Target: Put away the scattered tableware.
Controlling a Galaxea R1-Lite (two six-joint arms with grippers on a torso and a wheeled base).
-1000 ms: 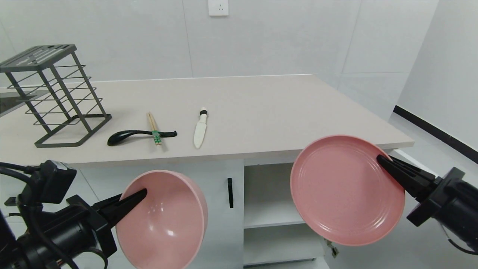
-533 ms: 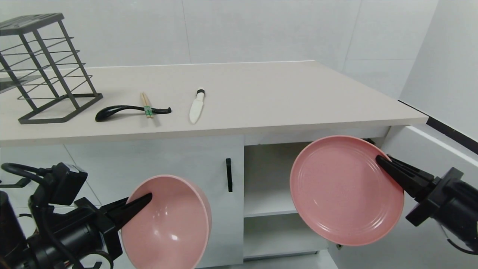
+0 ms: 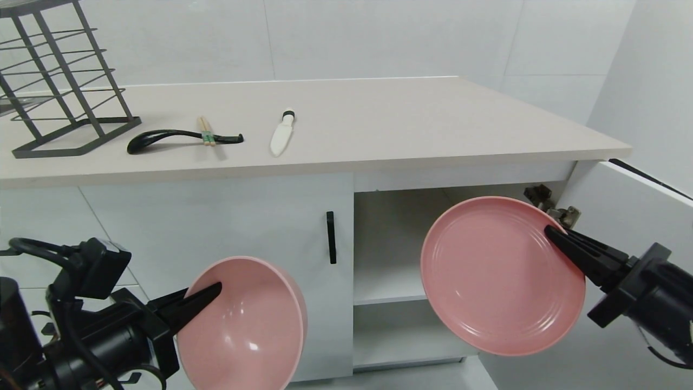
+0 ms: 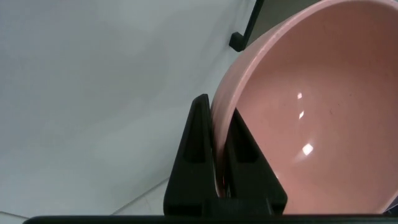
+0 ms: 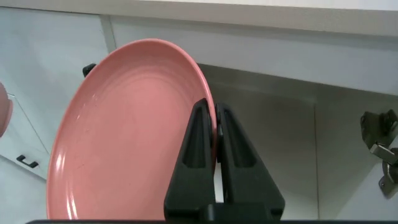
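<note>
The left hand (image 3: 216, 287) pinched the bowl (image 3: 249, 330) by its rim, the right hand (image 3: 548, 231) the plate (image 3: 498, 276). Held so steeply, either might have slipped or struck the cupboard (image 3: 390, 284).

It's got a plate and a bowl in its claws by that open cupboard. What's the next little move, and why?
Probably ease the right gripper forward, carrying the plate toward the cupboard shelf: the door stands open, and the plate, clamped by its rim, hangs right before the opening.
</note>
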